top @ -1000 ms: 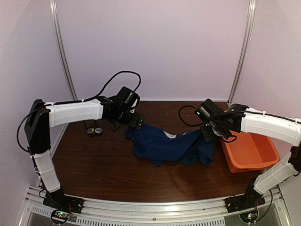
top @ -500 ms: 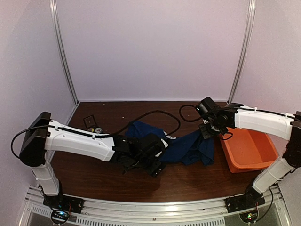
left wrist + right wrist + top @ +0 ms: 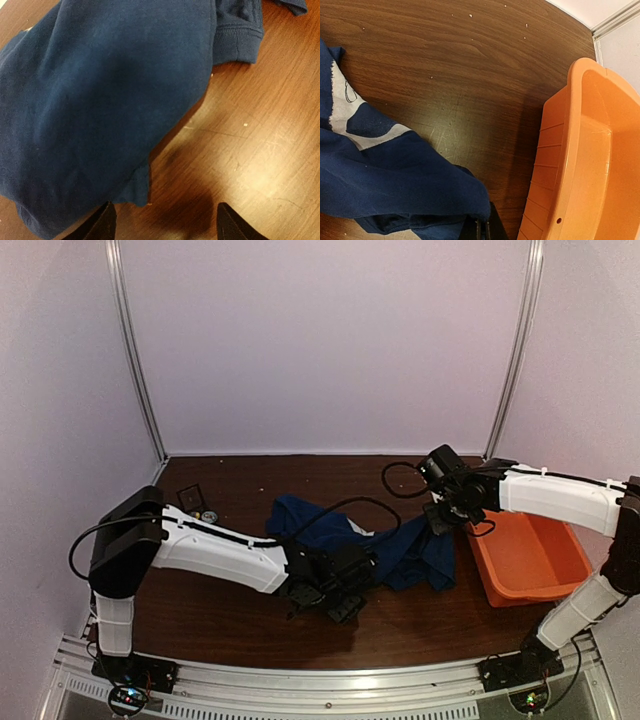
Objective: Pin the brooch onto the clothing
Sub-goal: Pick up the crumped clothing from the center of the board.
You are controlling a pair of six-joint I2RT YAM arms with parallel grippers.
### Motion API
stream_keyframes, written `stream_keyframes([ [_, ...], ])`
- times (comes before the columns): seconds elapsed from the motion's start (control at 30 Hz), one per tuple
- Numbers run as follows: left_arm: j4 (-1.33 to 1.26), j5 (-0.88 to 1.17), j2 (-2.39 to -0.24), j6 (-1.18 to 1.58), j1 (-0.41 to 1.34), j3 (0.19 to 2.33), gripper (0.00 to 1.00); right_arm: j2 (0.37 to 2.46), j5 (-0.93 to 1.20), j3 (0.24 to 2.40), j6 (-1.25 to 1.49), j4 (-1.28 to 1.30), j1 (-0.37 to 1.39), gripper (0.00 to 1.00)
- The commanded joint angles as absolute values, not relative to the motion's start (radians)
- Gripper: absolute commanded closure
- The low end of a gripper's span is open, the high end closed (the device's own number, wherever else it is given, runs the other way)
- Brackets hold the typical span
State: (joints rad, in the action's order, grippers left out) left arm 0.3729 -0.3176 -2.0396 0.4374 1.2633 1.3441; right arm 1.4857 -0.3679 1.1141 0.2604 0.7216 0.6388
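Note:
The navy T-shirt (image 3: 400, 552) lies crumpled on the brown table at centre, with part of its white print (image 3: 344, 107) showing. My right gripper (image 3: 440, 520) is shut on a fold of the shirt's right edge (image 3: 420, 185) and holds it well above the table; its fingertips (image 3: 483, 231) are pressed together. My left gripper (image 3: 345, 607) hovers low at the shirt's near edge (image 3: 110, 100), open and empty, with fingertips (image 3: 102, 225) spread wide over bare wood. A tiny round thing, likely the brooch (image 3: 209, 514), lies at the far left.
A small black box (image 3: 190, 498) sits beside the brooch at the back left. An orange tub (image 3: 530, 560) stands at the right, close to my right gripper; its rim also shows in the right wrist view (image 3: 575, 145). A black cable loops above the shirt.
My left arm swung from the shirt's back left corner round to its near edge, low over the table. The right gripper kept its hold and barely moved.

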Motion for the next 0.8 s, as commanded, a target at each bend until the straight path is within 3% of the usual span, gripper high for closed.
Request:
stream_keyframes([
  [0.0,0.385,-0.309,-2.081,0.443,1.260,1.408,0.32,1.461,-0.367,1.123,0.249,0.719,0.635,1.00],
  [0.2,0.390,-0.260,-2.121,0.454,1.240,1.430,0.40,1.424,-0.375,1.109,0.238,0.730,0.633,1.00],
  [0.3,0.388,-0.252,-2.138,0.458,1.230,1.439,0.58,1.411,-0.369,1.100,0.241,0.732,0.633,1.00],
  [0.47,0.397,-0.251,-2.143,0.463,1.221,1.437,1.00,1.390,-0.350,1.075,0.248,0.715,0.633,1.00],
  [0.77,0.405,-0.329,-1.964,0.458,1.219,1.371,1.00,1.417,-0.329,1.088,0.245,0.713,0.634,1.00],
])
